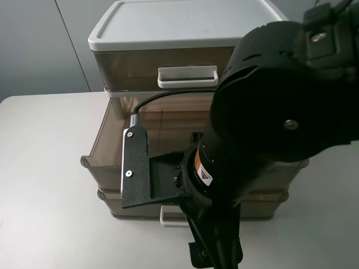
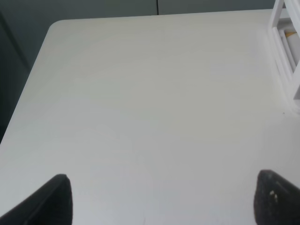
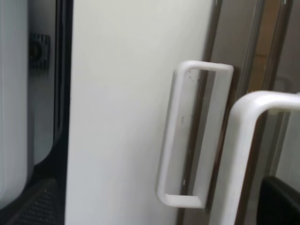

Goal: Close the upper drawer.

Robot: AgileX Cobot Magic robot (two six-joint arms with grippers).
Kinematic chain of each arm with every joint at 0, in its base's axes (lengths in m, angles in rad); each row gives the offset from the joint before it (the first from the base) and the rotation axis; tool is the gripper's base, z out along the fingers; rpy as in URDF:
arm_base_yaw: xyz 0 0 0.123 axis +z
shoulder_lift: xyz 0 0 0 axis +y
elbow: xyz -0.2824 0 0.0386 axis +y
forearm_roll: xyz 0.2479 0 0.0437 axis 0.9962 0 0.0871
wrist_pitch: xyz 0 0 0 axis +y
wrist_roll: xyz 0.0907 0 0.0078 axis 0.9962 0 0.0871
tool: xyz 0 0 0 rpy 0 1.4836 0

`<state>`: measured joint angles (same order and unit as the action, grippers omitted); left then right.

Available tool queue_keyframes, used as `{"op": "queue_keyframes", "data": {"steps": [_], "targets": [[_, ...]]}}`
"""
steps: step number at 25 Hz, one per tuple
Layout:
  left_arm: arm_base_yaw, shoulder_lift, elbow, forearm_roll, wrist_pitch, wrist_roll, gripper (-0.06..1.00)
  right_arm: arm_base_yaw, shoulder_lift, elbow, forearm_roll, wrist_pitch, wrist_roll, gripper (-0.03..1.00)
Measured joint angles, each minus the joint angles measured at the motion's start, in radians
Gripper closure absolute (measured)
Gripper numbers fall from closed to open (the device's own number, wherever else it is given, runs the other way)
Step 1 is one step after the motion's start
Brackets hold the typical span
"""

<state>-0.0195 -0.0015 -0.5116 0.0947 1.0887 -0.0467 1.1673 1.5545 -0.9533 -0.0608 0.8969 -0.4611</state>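
A brown translucent drawer cabinet (image 1: 168, 33) with a white lid stands at the back of the white table. Its top drawer (image 1: 134, 67) looks pushed in, with a white handle (image 1: 188, 75). The drawer below it (image 1: 104, 157) is pulled far out. My right arm (image 1: 280, 123) hangs over this open drawer and hides its front. My right gripper (image 3: 159, 202) is open in front of two white handles: a nearer one (image 3: 251, 136) and a farther one (image 3: 194, 136). It touches neither. My left gripper (image 2: 166, 199) is open and empty over bare table.
The lowest drawer's handle (image 1: 171, 216) shows under the arm. A black camera bracket (image 1: 137, 168) sticks out over the open drawer. The white table (image 1: 45, 168) stretches left of the cabinet. A white cabinet edge (image 2: 283, 51) shows in the left wrist view.
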Motion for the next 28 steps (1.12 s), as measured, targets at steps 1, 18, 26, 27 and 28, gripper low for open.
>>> {"op": "queue_keyframes", "data": {"steps": [1,18,26,27,28], "targets": [[0.0,0.0,0.0,0.0,0.0,0.0,0.2,0.0,0.0,0.0,-0.01,-0.002,0.0,0.34],[0.0,0.0,0.0,0.0,0.0,0.0,0.2,-0.117,0.007,0.002,-0.208,-0.187,0.002,0.34],[0.0,0.0,0.0,0.0,0.0,0.0,0.2,-0.162,0.014,0.002,-0.218,-0.256,0.001,0.34],[0.0,0.0,0.0,0.0,0.0,0.0,0.2,-0.169,0.022,0.002,-0.222,-0.27,0.001,0.34],[0.0,0.0,0.0,0.0,0.0,0.0,0.2,-0.176,0.032,0.002,-0.234,-0.283,0.001,0.34]]}}
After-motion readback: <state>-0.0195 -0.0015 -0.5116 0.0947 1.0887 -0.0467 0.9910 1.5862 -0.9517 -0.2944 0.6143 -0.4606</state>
